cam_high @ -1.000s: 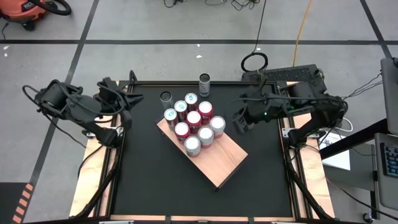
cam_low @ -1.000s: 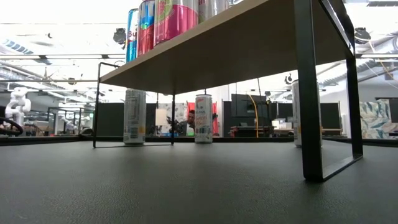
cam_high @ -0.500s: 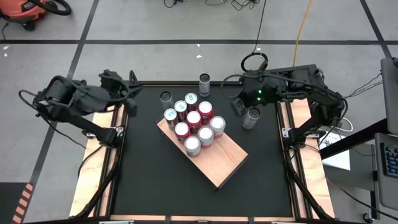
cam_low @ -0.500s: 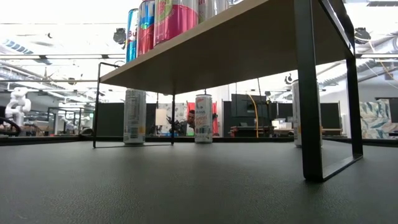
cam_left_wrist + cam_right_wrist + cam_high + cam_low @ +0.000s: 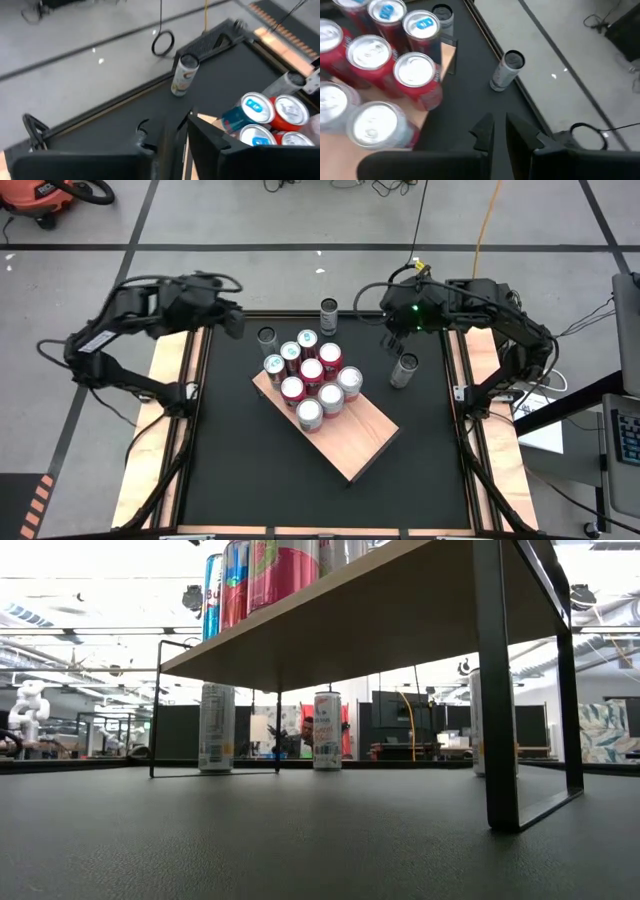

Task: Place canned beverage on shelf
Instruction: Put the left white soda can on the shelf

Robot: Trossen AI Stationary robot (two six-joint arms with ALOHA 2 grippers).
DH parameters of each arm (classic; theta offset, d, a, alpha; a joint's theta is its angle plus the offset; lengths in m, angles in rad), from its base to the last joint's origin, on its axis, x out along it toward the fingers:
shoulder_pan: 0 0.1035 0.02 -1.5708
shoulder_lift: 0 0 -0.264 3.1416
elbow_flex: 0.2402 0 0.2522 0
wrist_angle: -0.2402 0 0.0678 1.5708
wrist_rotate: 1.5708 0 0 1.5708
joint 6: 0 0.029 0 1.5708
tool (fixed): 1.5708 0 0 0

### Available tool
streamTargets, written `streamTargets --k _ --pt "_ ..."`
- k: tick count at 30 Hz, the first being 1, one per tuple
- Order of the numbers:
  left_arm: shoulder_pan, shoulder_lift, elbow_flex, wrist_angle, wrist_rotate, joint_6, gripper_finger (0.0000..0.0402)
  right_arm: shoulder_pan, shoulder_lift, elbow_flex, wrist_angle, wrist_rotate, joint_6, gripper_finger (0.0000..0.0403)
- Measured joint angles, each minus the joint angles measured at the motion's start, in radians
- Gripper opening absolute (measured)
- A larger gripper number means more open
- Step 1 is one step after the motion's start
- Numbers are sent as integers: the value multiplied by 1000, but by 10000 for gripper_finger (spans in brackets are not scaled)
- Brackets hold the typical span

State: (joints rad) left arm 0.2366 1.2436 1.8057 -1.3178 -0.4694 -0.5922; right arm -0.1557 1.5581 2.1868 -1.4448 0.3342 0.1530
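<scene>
The shelf, a pale wood slab on black metal legs, stands slantwise mid-table. Several cans stand upright on its far-left end. Three loose cans stand on the black table: one by the far edge, one off the shelf's far corner, one at the right. My left gripper hangs shut above the table's far-left corner, holding nothing. My right gripper hangs shut just beyond the right can, holding nothing.
Narrow wooden strips edge the table on both sides. A cable loop and a dark flat pad lie behind the far-right corner. The near half of the table has free room. A person shows far behind the table.
My left gripper has swung from the table's left edge toward the far edge and right, nearer the cans. My right gripper has drawn back toward the far edge and rolled, uncovering the right can, which stands still. The cans and the shelf have not moved.
</scene>
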Motion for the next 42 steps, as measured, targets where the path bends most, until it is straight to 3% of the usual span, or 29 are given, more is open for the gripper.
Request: streamTargets --k 7,11,14,21,29,36,42 --pt "66 99 0 0 106 40 137 -87 0 0 4 -156 -142 27" --pt "64 133 0 -8 154 132 145 -122 0 0 -4 -237 -164 27" --pt "78 152 0 -37 192 92 146 -135 0 0 -7 -261 -161 27" --pt "303 203 0 -106 413 60 146 -146 0 0 4 -259 -83 27" --pt "477 276 0 -98 584 211 155 -145 0 0 1 -259 78 27" --pt "495 341 0 -112 620 289 251 -123 0 0 -27 -259 284 27" --pt "497 384 -3 -118 598 347 330 -104 0 0 -45 -256 309 27"
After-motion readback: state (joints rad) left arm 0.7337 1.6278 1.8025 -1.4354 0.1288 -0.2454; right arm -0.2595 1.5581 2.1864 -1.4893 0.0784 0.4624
